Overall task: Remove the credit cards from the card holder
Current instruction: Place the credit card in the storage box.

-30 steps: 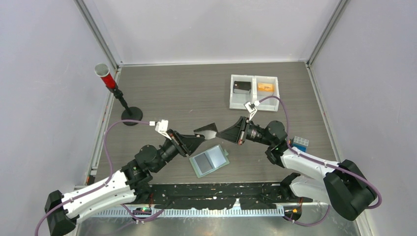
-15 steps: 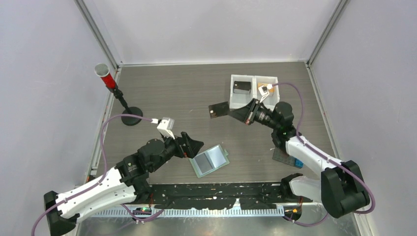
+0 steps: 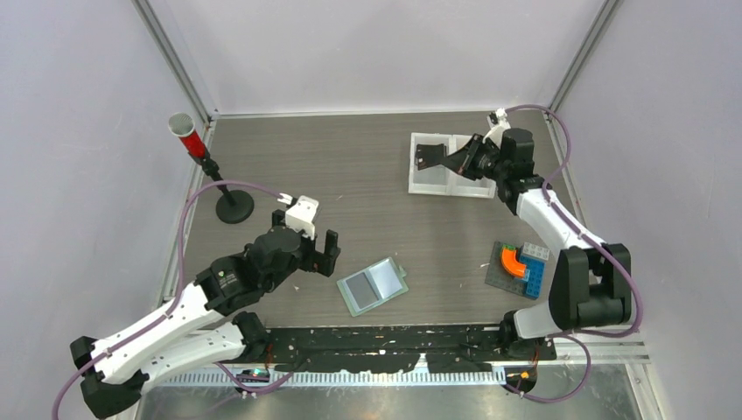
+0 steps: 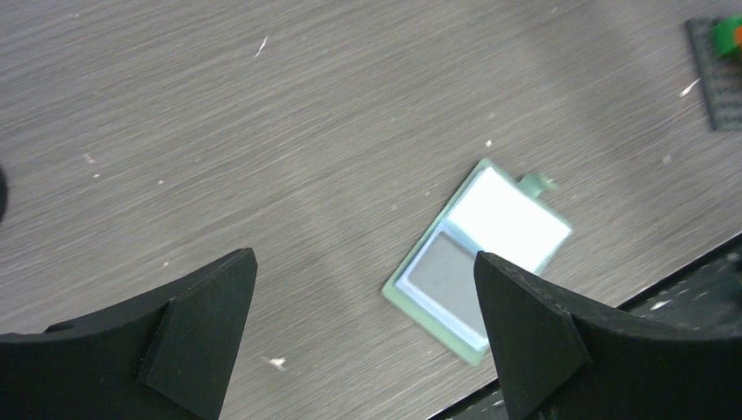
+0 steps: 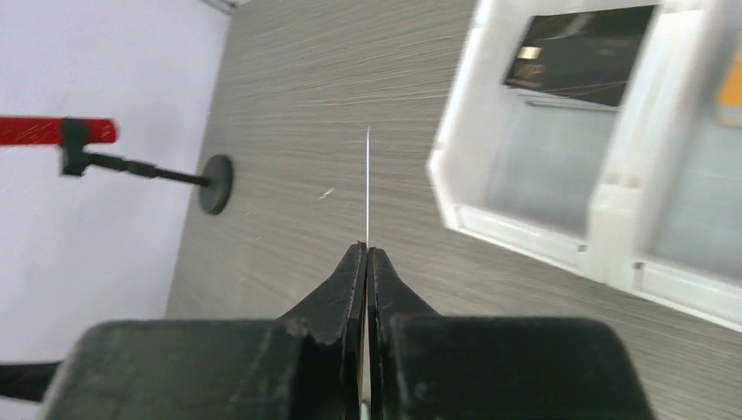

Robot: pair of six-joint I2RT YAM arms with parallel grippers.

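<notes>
Right gripper (image 5: 366, 249) pinches a card (image 5: 367, 184) edge: likely light, stiff, slick. Left gripper (image 4: 363, 255) gapes empty, holder (image 4: 477, 258) at its three o'clock.

Two black fingers of the left gripper (image 4: 363, 258), spread wide apart, frame a grey wood-grain table (image 4: 262, 131) where the sage-green card holder (image 4: 451, 262) lies open and flat, pale inner pockets up, nearer the right-hand finger.

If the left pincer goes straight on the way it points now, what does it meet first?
Probably the bare table. The open left pincer tilts down at it; the card holder lies off toward one finger, which might touch it, as depth is unclear.
</notes>
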